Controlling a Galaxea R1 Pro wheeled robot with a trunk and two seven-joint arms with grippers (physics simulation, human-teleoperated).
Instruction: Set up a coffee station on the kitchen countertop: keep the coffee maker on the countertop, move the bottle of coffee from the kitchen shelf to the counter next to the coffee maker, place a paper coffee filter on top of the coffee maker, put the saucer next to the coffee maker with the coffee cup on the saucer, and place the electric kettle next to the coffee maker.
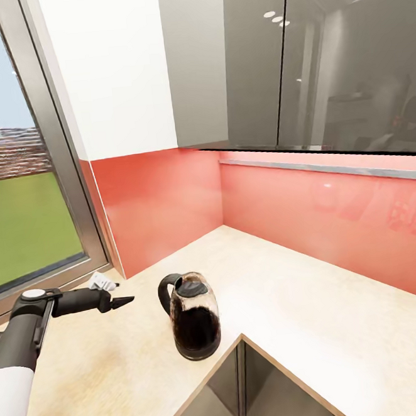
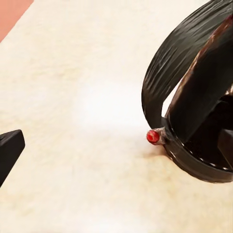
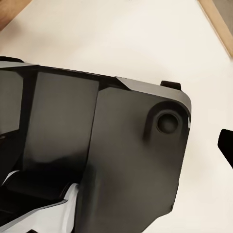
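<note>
- Head view: left gripper (image 1: 123,300) points toward the electric kettle (image 1: 192,316), fingers looking together (tiny, so I cannot tell).
- Left wrist view adds the kettle's red switch (image 2: 153,137), ahead of the jaws.
- Right jaws: cannot tell.

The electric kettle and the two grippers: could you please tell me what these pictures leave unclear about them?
- Electric kettle: in the left wrist view, the picture's edge cuts off its body.
- Left gripper: head view too small to show any gap between its fingers.
- Right gripper: one fingertip at the picture's edge; state unclear.
</note>
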